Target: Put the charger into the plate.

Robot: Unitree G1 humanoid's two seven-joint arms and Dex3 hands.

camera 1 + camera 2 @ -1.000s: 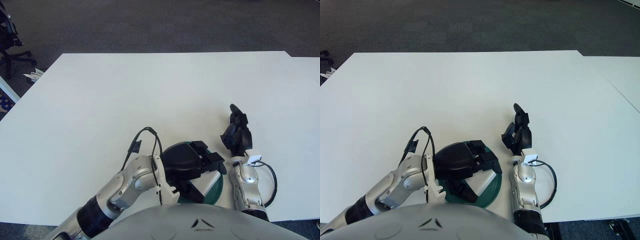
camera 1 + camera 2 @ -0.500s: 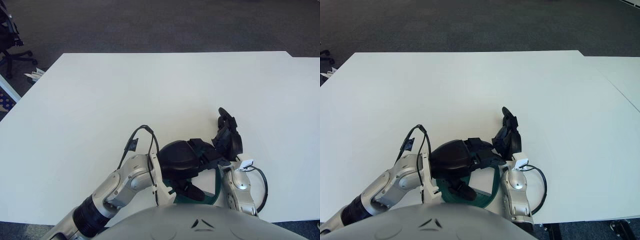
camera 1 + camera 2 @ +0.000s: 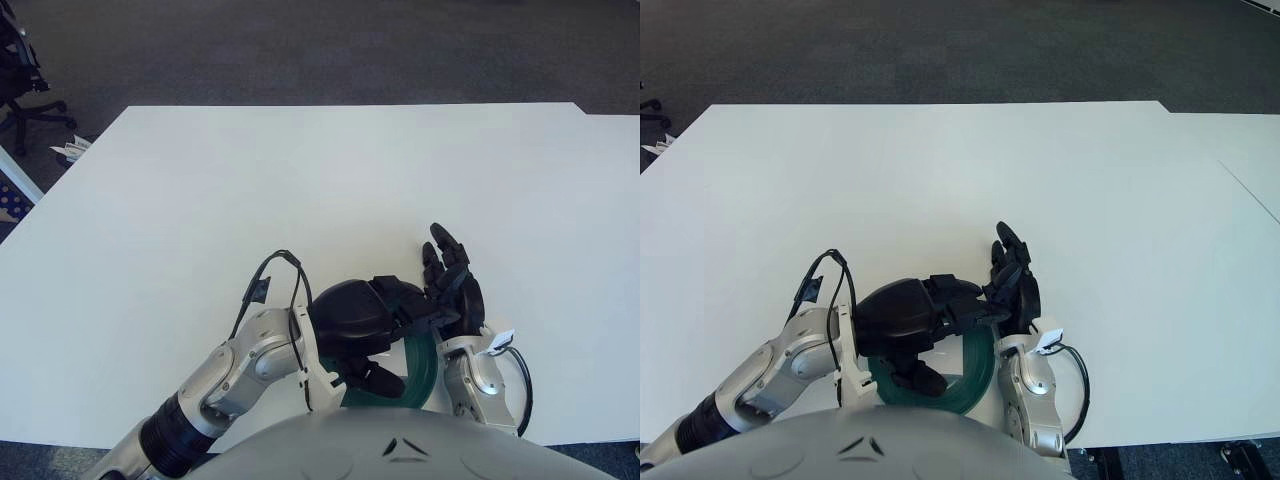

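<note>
Both hands crowd over the green plate [image 3: 425, 362] at the near edge of the white tabletop [image 3: 300, 190] — presumably because that is where the charger must end up, though I can't make the charger out; it is hidden if it is there. The left hand [image 3: 365, 320] covers the plate, the right hand [image 3: 455, 290] just beside it, fingers [image 3: 440, 245] extended, and I cannot tell what either holds.
</note>
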